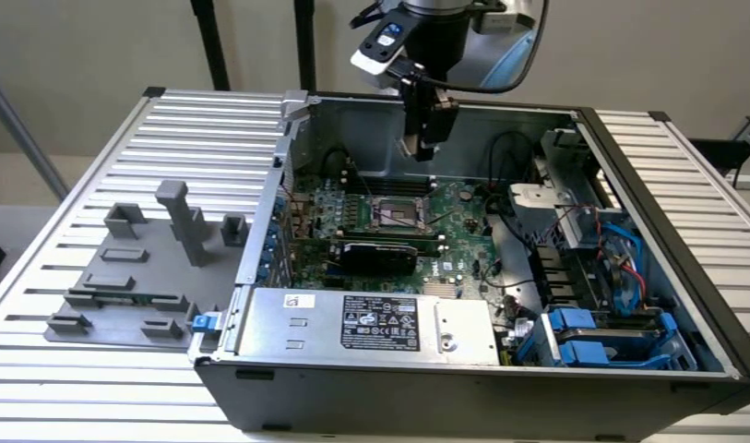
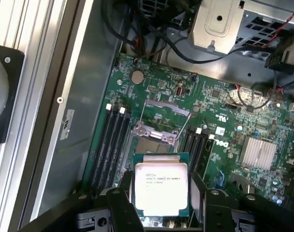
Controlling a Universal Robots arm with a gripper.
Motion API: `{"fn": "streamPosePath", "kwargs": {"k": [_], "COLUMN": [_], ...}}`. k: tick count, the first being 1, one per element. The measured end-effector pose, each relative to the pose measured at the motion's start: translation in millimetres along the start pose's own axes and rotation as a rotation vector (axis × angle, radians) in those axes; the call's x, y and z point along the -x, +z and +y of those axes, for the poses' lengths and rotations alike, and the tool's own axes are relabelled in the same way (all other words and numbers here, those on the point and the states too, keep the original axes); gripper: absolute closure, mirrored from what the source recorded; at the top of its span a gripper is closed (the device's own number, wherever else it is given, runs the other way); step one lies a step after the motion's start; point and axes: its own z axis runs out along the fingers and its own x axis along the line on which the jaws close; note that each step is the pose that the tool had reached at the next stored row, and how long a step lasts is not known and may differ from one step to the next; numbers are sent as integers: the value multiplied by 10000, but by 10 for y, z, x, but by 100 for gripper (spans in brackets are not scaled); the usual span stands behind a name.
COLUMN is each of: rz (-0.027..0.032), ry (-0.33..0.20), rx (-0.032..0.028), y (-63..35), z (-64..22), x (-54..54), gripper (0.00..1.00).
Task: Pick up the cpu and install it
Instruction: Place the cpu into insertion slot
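Your fingers point(image 2: 122, 208) are clamped on the cpu point(image 2: 161, 187), one black finger against each of two opposite edges. The chip lies flat between them, with its silvery printed lid facing the wrist camera and a thin green rim showing around it. In the wrist view it hangs in the air above the green motherboard point(image 2: 224, 121), apart from it. Just beyond its far edge you see the socket point(image 2: 155, 141) with its metal frame swung up. Dark memory slots point(image 2: 113, 140) run along both sides of the socket.

In the exterior view the fingers point(image 1: 424, 129) point down into the open computer case point(image 1: 350, 392), well above the socket point(image 1: 393, 214) and not touching the board. Nearer the camera, a silver box with a black label point(image 1: 375, 323) sits inside the case. The case rests on a slatted metal worktop point(image 1: 202, 120), and a grey fixture plate point(image 1: 128, 277) lies on the exterior view's left.
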Motion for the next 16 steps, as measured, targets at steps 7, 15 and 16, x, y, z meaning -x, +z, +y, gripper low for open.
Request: {"fn": "streamPosePath", "kwargs": {"k": [7, 15, 16], "rz": [-53, -78, -71], "ry": [1274, 2123, 2128], "rx": [-19, -29, -29], "y": [44, 66, 66], "z": [-2, -38, -58], "x": [-1, -2, -1], "gripper": [45, 45, 45]}}
